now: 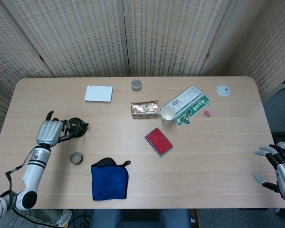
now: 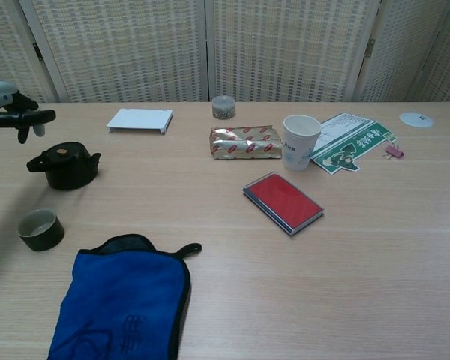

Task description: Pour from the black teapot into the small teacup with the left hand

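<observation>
The black teapot [image 1: 76,127] [image 2: 67,166] stands upright on the table's left side, its wire handle folded down toward the left. My left hand [image 1: 48,131] [image 2: 7,112] hovers just left of it with fingers apart, holding nothing and clear of the pot. The small dark teacup [image 1: 76,158] [image 2: 40,229] sits in front of the teapot, nearer the table's front edge. My right hand [image 1: 281,166] hangs off the table's front right corner, fingers spread and empty; the chest view does not show it.
A blue cloth [image 1: 109,179] lies right of the teacup. A red case [image 1: 158,141], paper cup [image 1: 167,114], gold packet [image 1: 146,109] and green leaflet [image 1: 187,105] fill the middle. A white box [image 1: 98,93] and small tin [image 1: 136,85] sit farther back.
</observation>
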You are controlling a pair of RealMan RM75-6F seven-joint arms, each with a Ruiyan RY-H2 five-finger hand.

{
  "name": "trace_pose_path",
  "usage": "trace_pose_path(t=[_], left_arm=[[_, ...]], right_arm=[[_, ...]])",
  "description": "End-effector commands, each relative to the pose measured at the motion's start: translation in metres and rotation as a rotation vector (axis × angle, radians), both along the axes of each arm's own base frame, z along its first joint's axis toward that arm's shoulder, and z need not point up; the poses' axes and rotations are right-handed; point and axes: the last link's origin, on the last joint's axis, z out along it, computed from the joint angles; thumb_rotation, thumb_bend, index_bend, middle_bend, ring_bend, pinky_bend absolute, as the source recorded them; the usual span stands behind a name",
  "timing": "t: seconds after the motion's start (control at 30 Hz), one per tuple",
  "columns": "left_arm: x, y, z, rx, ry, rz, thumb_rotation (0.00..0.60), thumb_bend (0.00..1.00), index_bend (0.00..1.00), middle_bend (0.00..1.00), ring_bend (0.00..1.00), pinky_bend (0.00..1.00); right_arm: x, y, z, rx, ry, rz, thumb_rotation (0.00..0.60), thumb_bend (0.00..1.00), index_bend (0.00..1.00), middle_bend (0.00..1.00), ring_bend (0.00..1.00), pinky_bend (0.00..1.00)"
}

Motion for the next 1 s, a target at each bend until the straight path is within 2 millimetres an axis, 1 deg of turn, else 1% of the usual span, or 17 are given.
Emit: trace_pose_path(t=[0.03,0.13,0.3,0.47,0.73,1.0], left_arm=[[0.002,-0.006,-0.003,-0.008,-0.025,0.000,0.015,0.28,0.37,0.46,0.39,0.00],[0.005,-0.009,-0.009,-0.016,-0.028,-0.011,0.014,0.28,0.36,0.46,0.39,0.00],[0.009,-0.006,-0.018,-0.015,-0.025,-0.013,0.014,0.28,0.34,0.44,0.39,0.00],[0.011,-0.004,-0.027,-0.020,-0.028,-0.002,0.015,0.28,0.34,0.38,0.36,0.00],[0.009,-0.003,-0.034,-0.019,-0.001,0.009,0.014,0.28,0.35,0.37,0.36,0.00],[0.003,0.001,-0.040,-0.015,0.010,0.039,0.015,0.28,0.36,0.37,0.36,0.00]], right_arm=[[0.000,0.000,0.000,-0.001,0.000,-0.001,0.600,0.14,0.33,0.26,0.16,0.23],[-0.002,0.000,0.000,0.000,0.000,-0.006,0.600,0.14,0.33,0.26,0.16,0.23],[-0.003,0.001,0.001,-0.003,0.000,-0.009,0.600,0.14,0.33,0.26,0.16,0.23],[-0.005,0.001,0.001,-0.003,0.000,-0.016,0.600,0.14,0.33,0.26,0.16,0.23],[-0.006,0.002,0.002,-0.006,0.000,-0.022,0.600,0.14,0.33,0.26,0.16,0.23],[-0.007,0.003,0.003,-0.008,0.000,-0.024,0.600,0.14,0.33,0.26,0.16,0.23]])
